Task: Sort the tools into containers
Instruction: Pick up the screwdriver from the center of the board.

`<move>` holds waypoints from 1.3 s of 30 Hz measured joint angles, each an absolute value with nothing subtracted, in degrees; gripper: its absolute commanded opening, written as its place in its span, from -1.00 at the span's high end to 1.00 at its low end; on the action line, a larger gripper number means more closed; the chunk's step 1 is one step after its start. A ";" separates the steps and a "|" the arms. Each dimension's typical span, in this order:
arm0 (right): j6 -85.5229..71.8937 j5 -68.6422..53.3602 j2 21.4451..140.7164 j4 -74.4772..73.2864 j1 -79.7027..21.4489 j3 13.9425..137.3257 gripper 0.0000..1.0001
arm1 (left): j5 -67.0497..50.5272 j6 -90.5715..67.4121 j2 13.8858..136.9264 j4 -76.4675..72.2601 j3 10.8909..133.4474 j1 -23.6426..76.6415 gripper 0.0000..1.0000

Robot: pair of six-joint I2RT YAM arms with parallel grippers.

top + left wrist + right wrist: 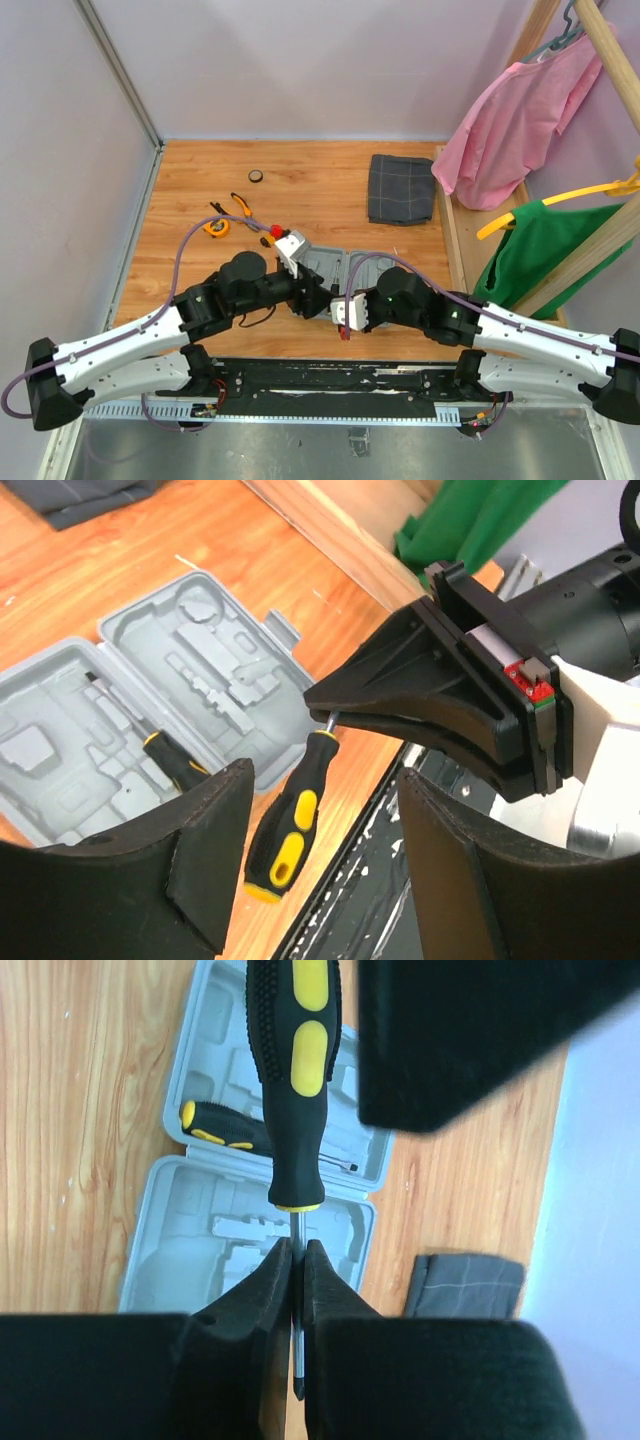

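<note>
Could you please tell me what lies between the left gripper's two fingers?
The yellow-and-black handle of the screwdriver, as the left wrist view shows; the right gripper holds its shaft.

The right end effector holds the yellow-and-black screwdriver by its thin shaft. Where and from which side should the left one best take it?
Probably the handle of the screwdriver: thick, textured and free, while the right end effector pinches the thin shaft. The left end effector is open near it; close across its width, coming from the handle's end.
</note>
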State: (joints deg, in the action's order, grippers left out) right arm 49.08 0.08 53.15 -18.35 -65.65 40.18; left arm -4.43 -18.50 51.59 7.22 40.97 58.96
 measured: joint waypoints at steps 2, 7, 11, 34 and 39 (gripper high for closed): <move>44.69 1.02 53.04 -16.03 -65.65 39.40 0.99 | -1.89 -21.17 48.45 4.45 37.98 58.98 -0.29; 32.23 3.49 53.04 -9.78 -65.65 37.39 0.98 | 5.87 -27.05 44.29 1.41 33.78 59.00 -0.31; 20.97 6.48 53.30 -4.36 -65.65 35.86 0.98 | 11.51 -29.95 42.65 0.25 33.17 58.98 -0.34; -20.86 11.14 57.56 16.27 -65.65 35.27 0.98 | 25.89 -42.30 40.82 -4.95 31.05 59.00 -0.25; -21.67 10.63 57.67 17.23 -65.65 35.05 0.98 | 25.39 -42.52 40.84 -6.48 31.05 59.00 -0.24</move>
